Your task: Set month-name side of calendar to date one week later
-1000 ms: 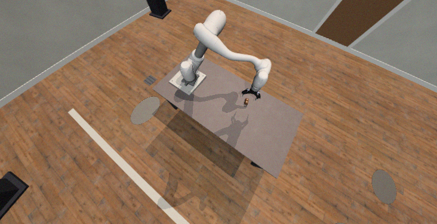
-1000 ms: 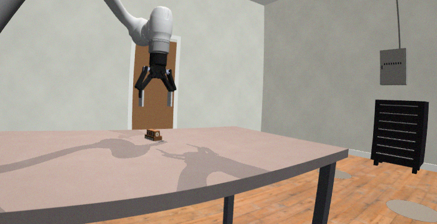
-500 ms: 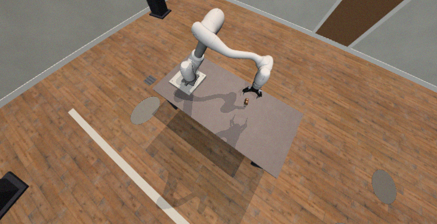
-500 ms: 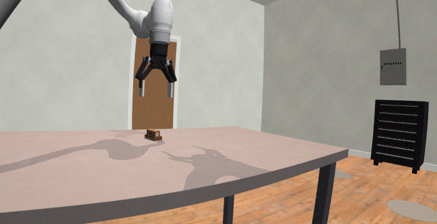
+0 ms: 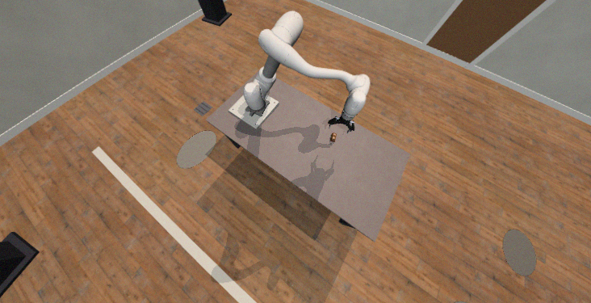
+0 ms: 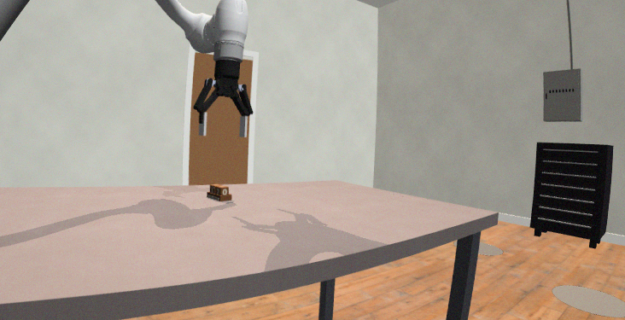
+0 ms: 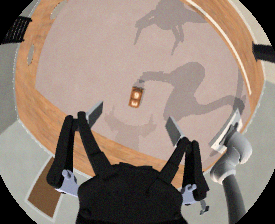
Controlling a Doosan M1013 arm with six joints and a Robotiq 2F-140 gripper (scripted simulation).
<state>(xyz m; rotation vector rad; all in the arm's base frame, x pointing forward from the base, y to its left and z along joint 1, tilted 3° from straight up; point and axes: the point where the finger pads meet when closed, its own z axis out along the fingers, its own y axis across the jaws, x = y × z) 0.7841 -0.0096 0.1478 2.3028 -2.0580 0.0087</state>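
The small wooden block calendar stands on the table, two cubes side by side in a low tray. Its right cube shows a 0; the left digit is too small to read. It also shows in the overhead view and in the wrist view. My gripper hangs high above the table, fingers pointing down, roughly over the calendar and well clear of it. It is wide open and empty. It shows in the overhead view, and its two fingers frame the calendar in the wrist view.
The table is a large plain top with the arm's base at one end. A black cabinet stands on the floor far to the right. A door is behind the table.
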